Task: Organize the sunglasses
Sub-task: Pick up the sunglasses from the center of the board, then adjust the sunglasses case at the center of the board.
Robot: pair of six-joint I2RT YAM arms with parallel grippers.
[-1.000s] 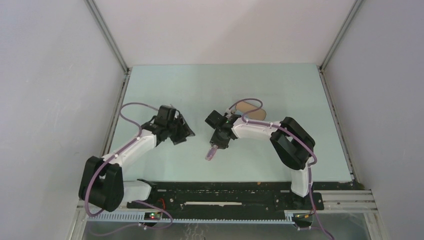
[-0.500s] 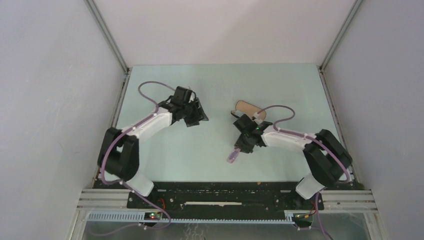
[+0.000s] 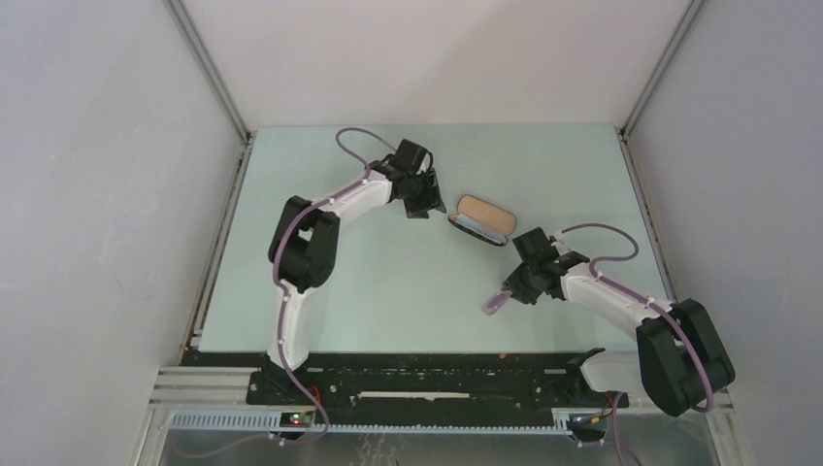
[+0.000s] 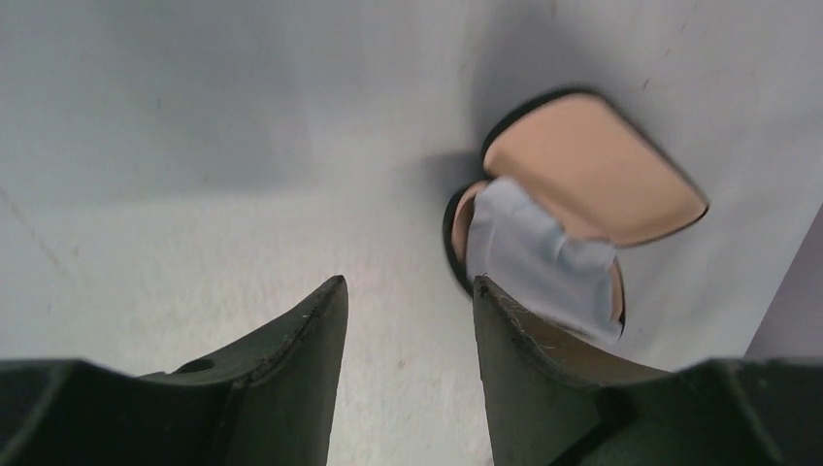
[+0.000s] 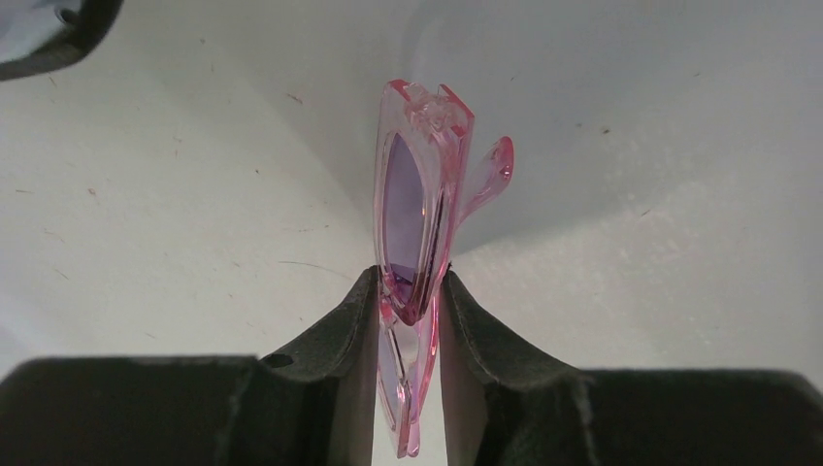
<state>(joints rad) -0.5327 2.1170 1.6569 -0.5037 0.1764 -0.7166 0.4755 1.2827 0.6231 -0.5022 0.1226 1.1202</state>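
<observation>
The sunglasses (image 5: 423,194), folded, with a pink frame and purplish lenses, stand edge-on between the fingers of my right gripper (image 5: 410,283), which is shut on them. From above, the sunglasses (image 3: 496,304) stick out of the right gripper (image 3: 514,291) over the table's right front area. The black case (image 3: 482,217) lies open at mid-table, tan lining (image 4: 592,165) up, with a light blue cloth (image 4: 539,252) inside. My left gripper (image 4: 408,291) is open and holds nothing, its right fingertip at the case's near rim; from above, the left gripper (image 3: 427,206) sits just left of the case.
The pale green table (image 3: 320,282) is walled by white panels on three sides. A corner of the case (image 5: 53,29) shows at the top left of the right wrist view. The black base rail (image 3: 427,383) runs along the near edge.
The left arm swung from the left middle toward the back right, up to the case. The right arm carried the sunglasses rightward, away from the centre.
</observation>
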